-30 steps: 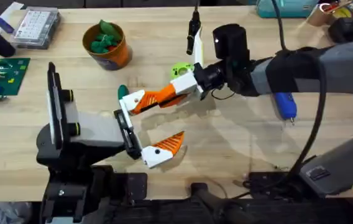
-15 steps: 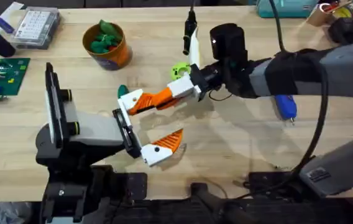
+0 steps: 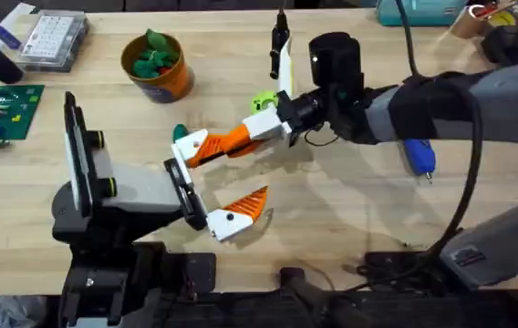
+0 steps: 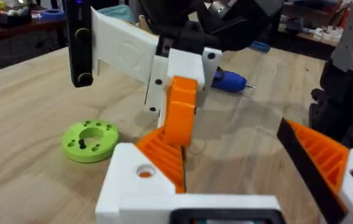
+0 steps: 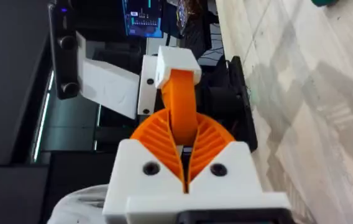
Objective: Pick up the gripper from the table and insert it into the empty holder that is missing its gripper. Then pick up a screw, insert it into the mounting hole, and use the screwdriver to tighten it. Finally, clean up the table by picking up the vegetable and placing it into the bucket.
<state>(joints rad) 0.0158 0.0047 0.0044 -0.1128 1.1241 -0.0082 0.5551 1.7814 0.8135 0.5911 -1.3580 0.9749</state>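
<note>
The loose orange gripper finger (image 3: 227, 139) is pinched between the ribbed pads of my right gripper (image 3: 257, 130), which is shut on it. Its base end sits in the white holder (image 3: 189, 148) on my left arm. In the left wrist view the orange finger (image 4: 178, 115) rises from the holder (image 4: 133, 186). The left gripper (image 3: 232, 178) stands open, and its other orange finger (image 3: 245, 208) is apart and bare. A green vegetable (image 3: 179, 133) lies just behind the holder. The orange bucket (image 3: 160, 68) holds green pieces. The blue screwdriver (image 3: 419, 155) lies at the right.
A lime green disc (image 3: 264, 102) with holes lies beside the right gripper. The right arm's black wrist camera on its white bracket is behind it. A clear compartment box (image 3: 54, 36) and a green circuit board (image 3: 4, 109) sit at the far left.
The right gripper has edged slightly left with the orange finger, pressing it toward the holder. The left arm has barely shifted.
</note>
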